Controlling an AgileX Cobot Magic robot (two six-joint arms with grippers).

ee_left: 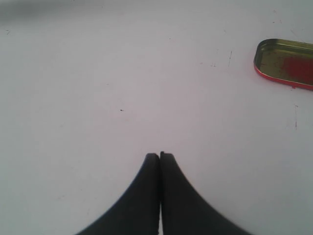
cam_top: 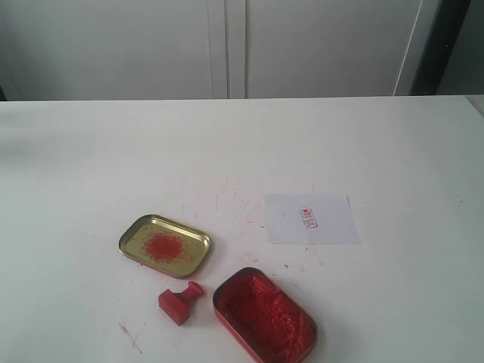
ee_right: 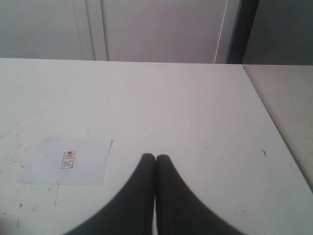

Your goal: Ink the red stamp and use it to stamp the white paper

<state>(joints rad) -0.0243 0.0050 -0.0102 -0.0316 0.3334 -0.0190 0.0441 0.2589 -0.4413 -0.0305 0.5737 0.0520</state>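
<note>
- Left gripper [ee_left: 160,155]: tips pressed together, empty; the gold tin [ee_left: 286,62] lies well apart from it.
- Right gripper [ee_right: 155,157]: pressed together, empty; the white paper [ee_right: 68,161], bearing a red print, lies well away from it, untouched.
- The red stamp [cam_top: 180,301] lies tipped between the gold tin and the red paste tin [cam_top: 265,316].
</note>
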